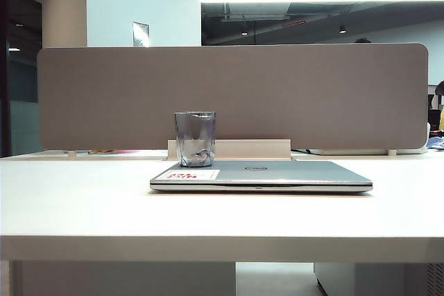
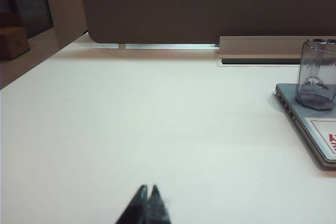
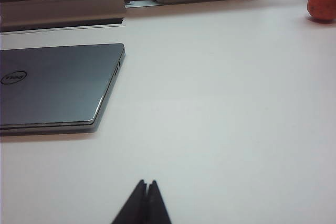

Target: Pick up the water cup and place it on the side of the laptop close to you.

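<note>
The smoky grey-blue water cup [image 1: 194, 138] stands upright on the far left part of the closed silver laptop's [image 1: 277, 175] lid, behind its white sticker with red print. In the left wrist view the water cup [image 2: 316, 74] stands on the laptop's [image 2: 310, 129] corner, far from my left gripper [image 2: 147, 188], which is shut over bare white table with nothing in it. My right gripper [image 3: 147, 183] is shut and empty too, over the table in front of the laptop's [image 3: 58, 85] right end. Neither gripper shows in the exterior view.
A grey partition panel [image 1: 232, 95] runs along the back of the white table [image 1: 83, 206], with a cable tray [image 1: 257, 149] at its foot behind the laptop. An orange round object [image 3: 322, 2] lies far off to the right. A cardboard box [image 2: 13, 43] stands beyond the table's left edge.
</note>
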`<control>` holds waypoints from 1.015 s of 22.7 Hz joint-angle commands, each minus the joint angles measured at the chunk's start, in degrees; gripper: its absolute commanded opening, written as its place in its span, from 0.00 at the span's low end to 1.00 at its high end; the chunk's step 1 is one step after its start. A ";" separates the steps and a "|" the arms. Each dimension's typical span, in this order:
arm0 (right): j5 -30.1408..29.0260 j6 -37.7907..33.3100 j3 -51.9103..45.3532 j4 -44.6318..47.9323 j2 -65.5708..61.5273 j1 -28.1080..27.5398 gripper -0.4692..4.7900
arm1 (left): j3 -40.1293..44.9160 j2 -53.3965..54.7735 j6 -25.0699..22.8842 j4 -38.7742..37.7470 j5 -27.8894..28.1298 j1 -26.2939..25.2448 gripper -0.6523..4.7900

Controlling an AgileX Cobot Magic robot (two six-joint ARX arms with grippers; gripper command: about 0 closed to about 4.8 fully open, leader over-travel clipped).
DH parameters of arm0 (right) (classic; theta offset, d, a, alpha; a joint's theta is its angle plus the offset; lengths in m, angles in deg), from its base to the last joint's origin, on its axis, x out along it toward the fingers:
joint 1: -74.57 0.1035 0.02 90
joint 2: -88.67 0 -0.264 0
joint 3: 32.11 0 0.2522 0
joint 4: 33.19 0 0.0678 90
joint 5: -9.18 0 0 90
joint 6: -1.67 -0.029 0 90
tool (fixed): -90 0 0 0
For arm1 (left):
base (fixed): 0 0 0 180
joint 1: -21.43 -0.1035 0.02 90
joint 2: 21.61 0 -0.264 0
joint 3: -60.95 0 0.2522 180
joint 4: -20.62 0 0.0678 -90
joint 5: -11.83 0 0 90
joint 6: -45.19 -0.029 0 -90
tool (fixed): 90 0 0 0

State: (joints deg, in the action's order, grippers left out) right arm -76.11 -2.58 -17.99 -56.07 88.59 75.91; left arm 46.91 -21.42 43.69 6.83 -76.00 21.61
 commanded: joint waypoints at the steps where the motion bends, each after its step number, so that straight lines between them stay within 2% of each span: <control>1: 0.07 0.20 -0.33 0.33 0.11 -0.02 0.07 | -0.17 0.04 0.00 0.44 0.20 0.09 0.11; 19: -0.13 -0.63 -0.33 0.35 0.11 0.02 0.07 | -0.15 0.04 -0.02 0.59 0.33 0.09 0.11; 23: -6.23 -1.60 -0.33 1.88 0.11 0.02 0.07 | -0.17 0.04 0.00 0.59 0.13 0.11 0.11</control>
State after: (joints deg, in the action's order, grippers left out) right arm -79.98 -3.80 -17.99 -55.94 88.59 75.94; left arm 46.91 -21.42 43.69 6.85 -75.97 21.61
